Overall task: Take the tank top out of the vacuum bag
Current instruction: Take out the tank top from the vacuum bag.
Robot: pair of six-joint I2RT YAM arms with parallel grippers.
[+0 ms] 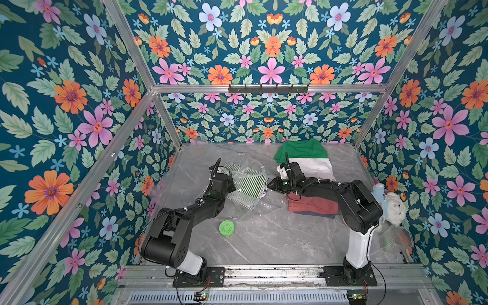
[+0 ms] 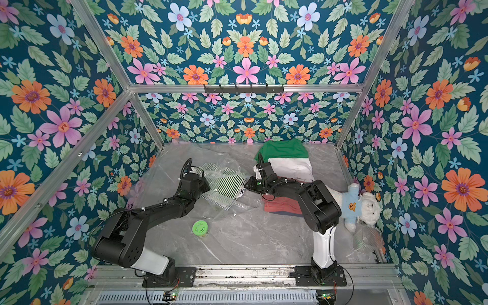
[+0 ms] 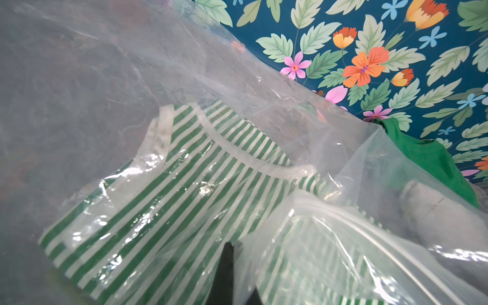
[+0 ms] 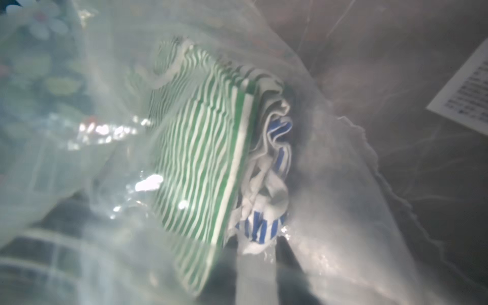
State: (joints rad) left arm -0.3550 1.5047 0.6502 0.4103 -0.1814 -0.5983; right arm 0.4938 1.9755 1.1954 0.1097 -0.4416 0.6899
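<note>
The vacuum bag (image 1: pixel 247 207) lies on the worktop (image 1: pixel 264 237), striped tank top (image 1: pixel 250 184) inside. The left gripper (image 1: pixel 233 187) has its jaws pinched on the bag's film. The right gripper (image 1: pixel 269 184) is at the opposite edge, its jaws partly open; whether they are moving cannot be told.

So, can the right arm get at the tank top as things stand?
Probably not yet: the right gripper is at the bag's edge, close beside the tank top, but its wrist view seems to show plastic film lying over the fabric.
</note>
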